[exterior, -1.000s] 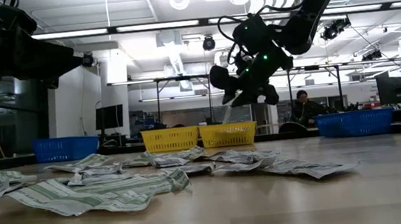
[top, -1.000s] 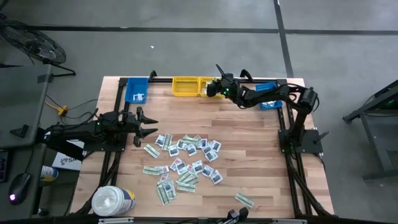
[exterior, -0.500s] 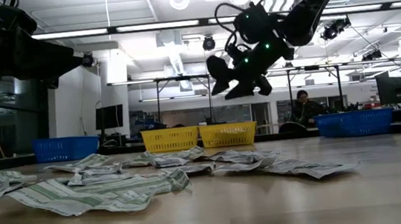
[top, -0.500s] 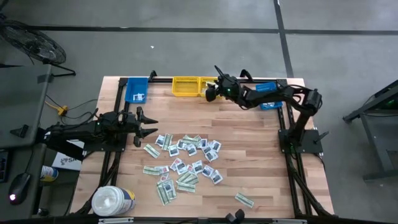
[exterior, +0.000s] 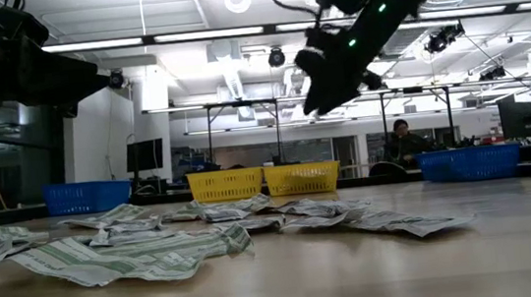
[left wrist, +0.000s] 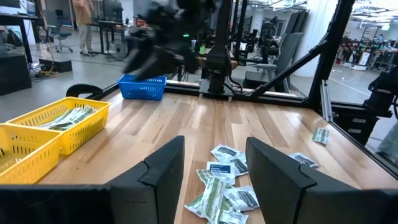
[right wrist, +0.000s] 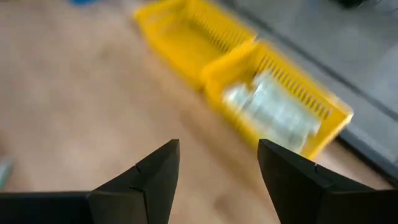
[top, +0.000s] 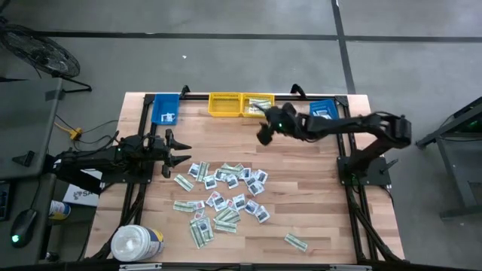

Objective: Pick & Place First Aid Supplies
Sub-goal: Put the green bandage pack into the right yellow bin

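Note:
The first aid supplies, several small flat packets (top: 226, 194), lie scattered on the wooden table's middle; one lies apart near the front edge (top: 295, 242). More packets (right wrist: 273, 109) lie inside the right yellow bin (top: 258, 103). My right gripper (top: 263, 135) hangs open and empty above bare table, just in front of that bin, high over the table in the low view (exterior: 318, 101). My left gripper (top: 181, 150) waits open at the left edge, pointing level toward the pile (left wrist: 224, 180).
A second yellow bin (top: 224, 105) stands left of the first. Blue bins sit at the far left (top: 166, 108) and far right (top: 324, 111). A big white tub (top: 138, 242) lies at the near left corner. Bare wood lies between the bins and the pile.
My right gripper held a packet hanging over the right yellow bin, opened and let it go. It then rose and drew back toward the table's near edge, rolling at the wrist. The packet is gone from its fingers.

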